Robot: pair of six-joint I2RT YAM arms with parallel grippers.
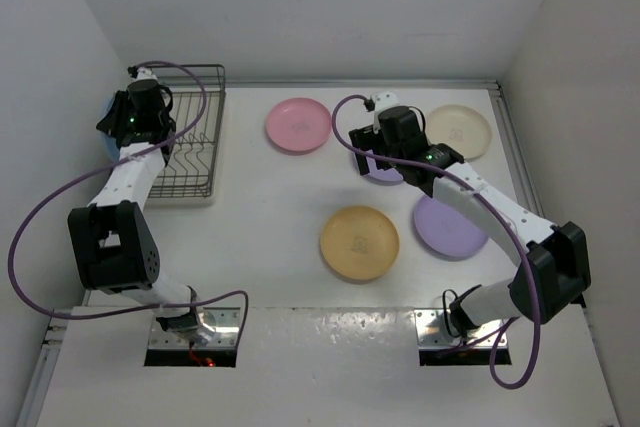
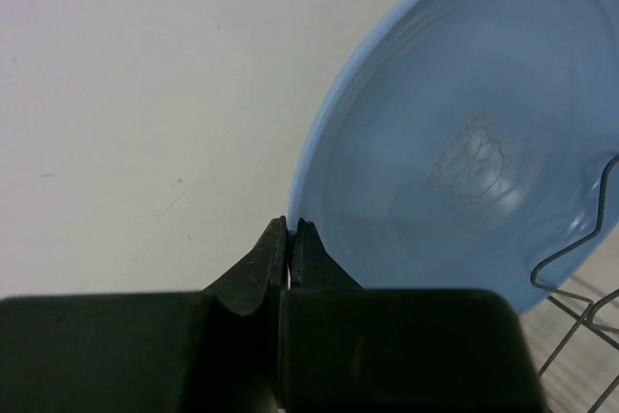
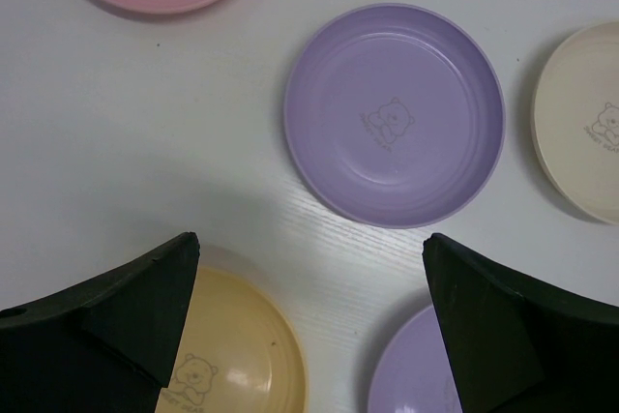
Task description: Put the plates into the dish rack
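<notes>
Currently, the left gripper (image 2: 290,239) is pressed together on the rim of the round blue matte plastic plate (image 2: 464,142), pinching it at the lower edge. This plate is held on edge at the far left of the white table (image 1: 260,207), at the rectangular dark wire dish rack (image 1: 195,142). In the left wrist view, one of the rack's wires crosses in front of the plate's lower right edge. Whether the plate sits in a slot cannot be told.

The right gripper (image 3: 309,258) is spread wide and holds nothing. It hovers right of centre, above the far round lavender plastic plate (image 3: 395,113). Four more plates lie flat around it:
- the round pink plate (image 1: 298,125), to the left
- the round cream plate (image 1: 459,131), to the right
- the round orange plate (image 1: 359,242), nearer
- the near round lavender plate (image 1: 450,229)

Handling note: the plates appear light, stiff and unlikely to break. The matte finish should give fair friction. Each lies flat with a low rim, so the likely take-hold point is that raised rim, with one finger inside and one outside. A shallow pinch may let a plate swing or slip, so seat the fingers well onto the rim.
</notes>
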